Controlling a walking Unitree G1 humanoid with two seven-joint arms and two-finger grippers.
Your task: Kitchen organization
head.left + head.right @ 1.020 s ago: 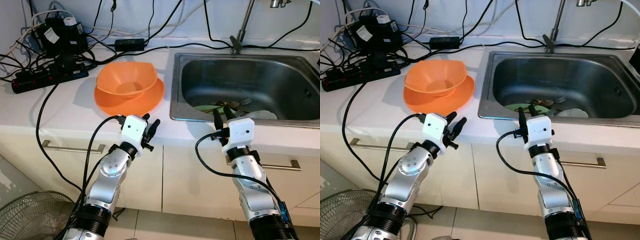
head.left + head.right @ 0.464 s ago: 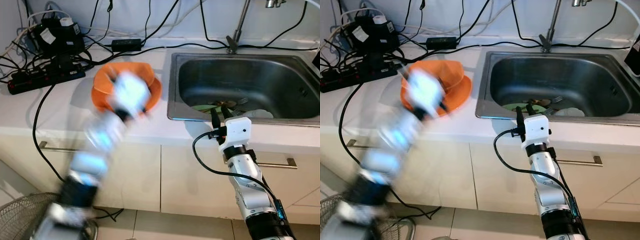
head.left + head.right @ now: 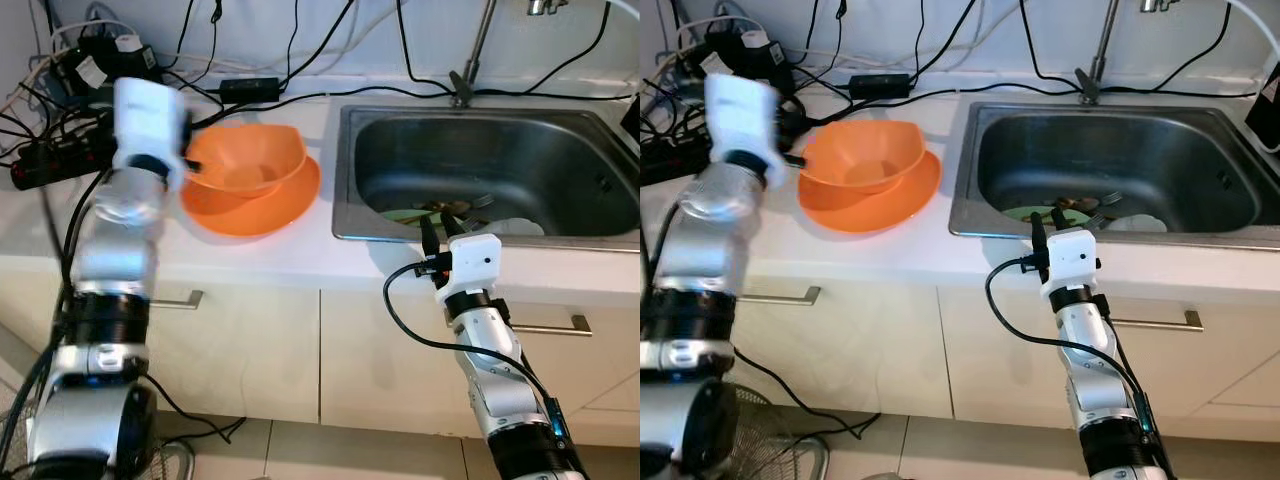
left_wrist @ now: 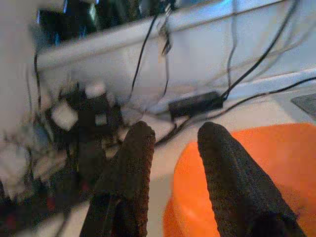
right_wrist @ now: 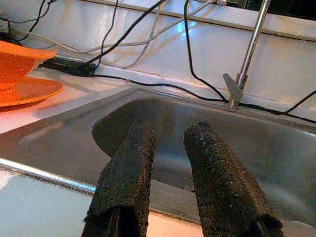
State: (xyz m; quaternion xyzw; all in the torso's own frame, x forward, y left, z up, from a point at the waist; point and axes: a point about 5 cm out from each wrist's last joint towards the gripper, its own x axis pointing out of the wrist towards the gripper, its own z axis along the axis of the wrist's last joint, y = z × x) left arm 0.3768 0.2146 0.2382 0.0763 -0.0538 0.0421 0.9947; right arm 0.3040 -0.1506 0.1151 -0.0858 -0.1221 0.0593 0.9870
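— What colours did I have on my feed?

— I saw an orange bowl [image 3: 247,165] sitting on an orange plate [image 3: 262,200], both plain. The counter [image 3: 300,255] was white, the sink [image 3: 480,130] bare steel.

— And my grippers?

— The left gripper [image 4: 173,148] and right gripper [image 5: 165,143] both had black fingers, under white wrist housings. The cables [image 3: 300,95] were black.

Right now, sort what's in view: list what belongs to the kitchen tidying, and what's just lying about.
Job:
orange bowl
orange plate
sink with dishes and fork
left tool, in the air left of the bowl

Lying about:
power strip
black adapter
cables
faucet
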